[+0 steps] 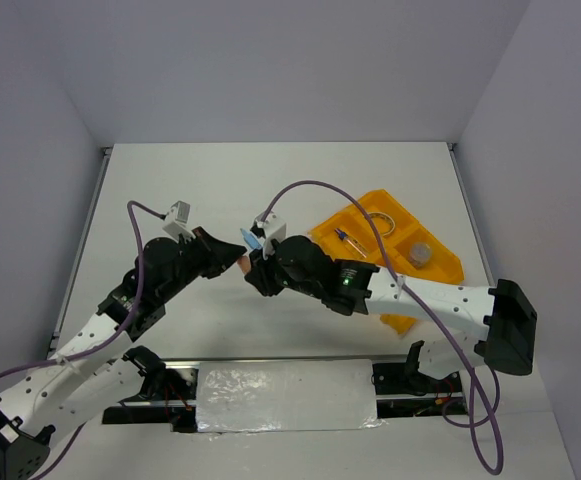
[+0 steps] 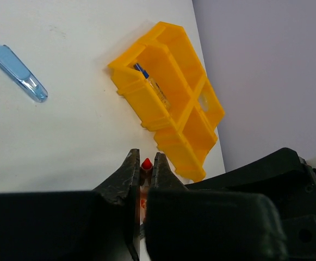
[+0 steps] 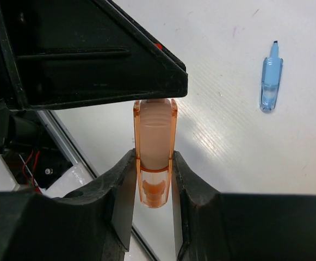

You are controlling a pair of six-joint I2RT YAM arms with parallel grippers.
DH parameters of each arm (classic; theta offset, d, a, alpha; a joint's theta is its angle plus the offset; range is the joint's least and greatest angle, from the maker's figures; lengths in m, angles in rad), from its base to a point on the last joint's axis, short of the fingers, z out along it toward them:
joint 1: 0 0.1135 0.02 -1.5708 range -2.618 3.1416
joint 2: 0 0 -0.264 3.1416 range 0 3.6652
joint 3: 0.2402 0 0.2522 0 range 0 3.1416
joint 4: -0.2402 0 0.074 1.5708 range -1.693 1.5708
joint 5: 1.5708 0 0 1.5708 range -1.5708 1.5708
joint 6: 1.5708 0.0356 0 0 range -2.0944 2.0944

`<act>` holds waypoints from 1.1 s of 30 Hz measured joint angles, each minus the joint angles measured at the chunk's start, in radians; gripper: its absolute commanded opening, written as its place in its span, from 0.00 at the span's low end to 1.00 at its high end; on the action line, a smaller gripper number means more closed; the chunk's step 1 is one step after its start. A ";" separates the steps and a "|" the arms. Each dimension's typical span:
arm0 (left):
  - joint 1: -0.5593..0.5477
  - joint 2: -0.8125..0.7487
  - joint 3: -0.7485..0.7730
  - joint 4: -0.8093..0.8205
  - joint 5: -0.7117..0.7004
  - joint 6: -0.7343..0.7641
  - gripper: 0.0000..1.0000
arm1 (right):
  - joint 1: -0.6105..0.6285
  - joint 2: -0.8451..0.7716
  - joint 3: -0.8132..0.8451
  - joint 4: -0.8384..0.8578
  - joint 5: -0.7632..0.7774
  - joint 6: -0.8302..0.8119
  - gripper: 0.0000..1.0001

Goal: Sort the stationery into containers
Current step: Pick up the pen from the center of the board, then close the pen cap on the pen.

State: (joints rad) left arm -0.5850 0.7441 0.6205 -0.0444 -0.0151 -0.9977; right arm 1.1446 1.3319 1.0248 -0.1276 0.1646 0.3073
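Top external: blue pen (image 1: 348,243), tape ring (image 1: 382,222) and cup (image 1: 420,254) are contained in the tray (image 1: 446,268); a pink piece (image 3: 154,136) is clamped by left gripper (image 2: 146,167) and right gripper (image 3: 154,176).

White surface (image 1: 270,190), bounded by pale lavender walls (image 1: 270,60); one crinkled white plastic-wrapped pad (image 1: 288,396), middle of its near edge.

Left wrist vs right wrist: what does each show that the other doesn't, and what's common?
Left wrist only: the orange-yellow tray, a blue-tipped pen lying in one compartment, and the left gripper pinching a red tip. Right wrist only: the right gripper clamped on the salmon-pink pen-like piece, its clear body in full view. Both: that piece, held by both grippers, and the blue pen-like piece lying on the table.
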 measured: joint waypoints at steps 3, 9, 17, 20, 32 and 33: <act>0.000 -0.004 0.002 -0.009 -0.011 0.002 0.00 | 0.012 0.007 0.000 0.002 0.022 0.000 0.00; 0.011 -0.039 0.051 -0.138 -0.032 0.034 0.00 | 0.061 0.032 -0.003 0.048 0.072 -0.001 0.00; 0.065 -0.077 0.091 -0.215 0.004 0.048 0.00 | 0.084 0.014 -0.052 0.164 0.085 0.006 0.03; 0.080 -0.088 0.091 -0.216 0.038 0.043 0.00 | 0.087 -0.002 -0.065 0.179 0.082 0.011 0.56; 0.133 -0.153 -0.034 0.119 0.061 -0.009 0.00 | 0.093 -0.204 -0.107 0.045 0.097 0.130 0.69; 0.133 -0.153 -0.048 0.140 0.071 -0.019 0.00 | 0.085 -0.227 -0.113 0.062 0.084 0.148 0.69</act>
State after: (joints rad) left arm -0.4522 0.5907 0.5728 0.0952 0.0555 -1.0164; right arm 1.2301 1.1046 0.9123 -0.0658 0.2485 0.4549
